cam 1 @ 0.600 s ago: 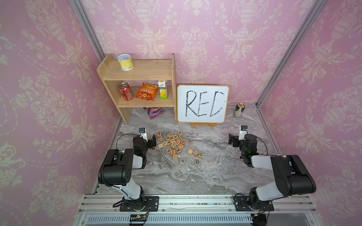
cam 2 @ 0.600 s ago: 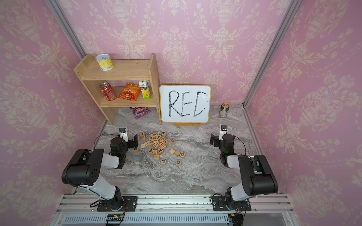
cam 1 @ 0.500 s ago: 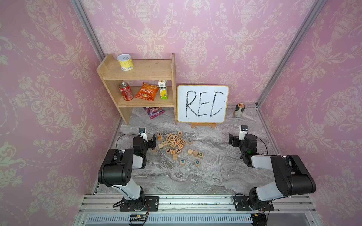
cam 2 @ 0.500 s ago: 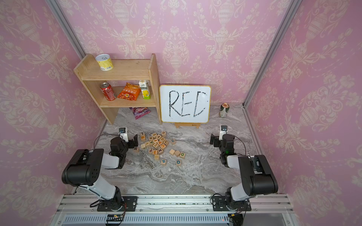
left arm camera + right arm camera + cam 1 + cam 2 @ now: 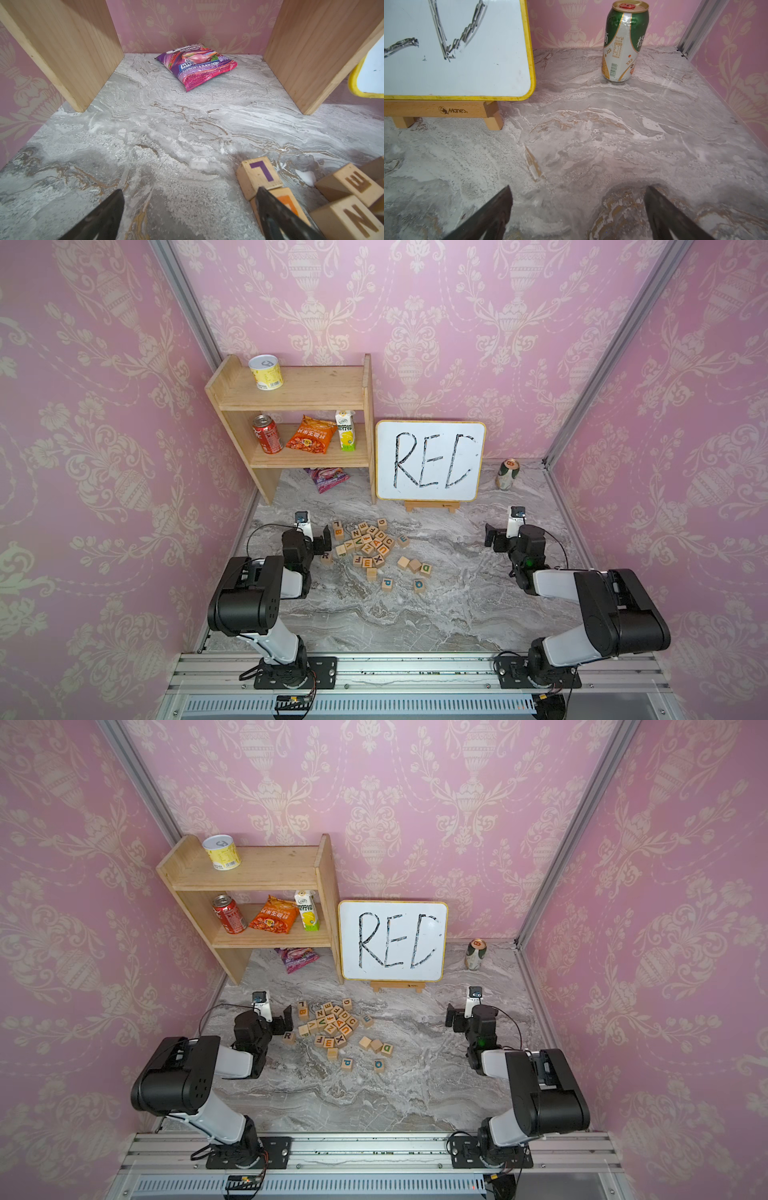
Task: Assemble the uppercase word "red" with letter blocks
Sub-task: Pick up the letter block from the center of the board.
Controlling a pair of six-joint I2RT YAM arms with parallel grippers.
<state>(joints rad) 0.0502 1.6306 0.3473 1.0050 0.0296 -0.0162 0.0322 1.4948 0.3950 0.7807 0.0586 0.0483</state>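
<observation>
Several letter blocks (image 5: 365,545) lie in a loose pile on the marble table, left of centre in both top views. The purple R block (image 5: 326,558) (image 5: 288,1037) sits at the pile's left edge, right beside my left gripper (image 5: 316,540) (image 5: 281,1019). The blue E block (image 5: 402,540) (image 5: 366,1019) is at the pile's right edge. The green D block (image 5: 424,569) (image 5: 387,1048) lies further forward on the right. My left gripper (image 5: 190,191) is open over bare table, one finger next to a purple L block (image 5: 258,176). My right gripper (image 5: 496,537) (image 5: 578,187) is open and empty, far right of the blocks.
A wooden shelf (image 5: 291,398) with cans and snacks stands at the back left, with a purple snack bag (image 5: 196,66) under it. The whiteboard (image 5: 430,460) on its small easel stands behind the blocks. A green can (image 5: 623,41) stands at the back right. Pink walls close three sides.
</observation>
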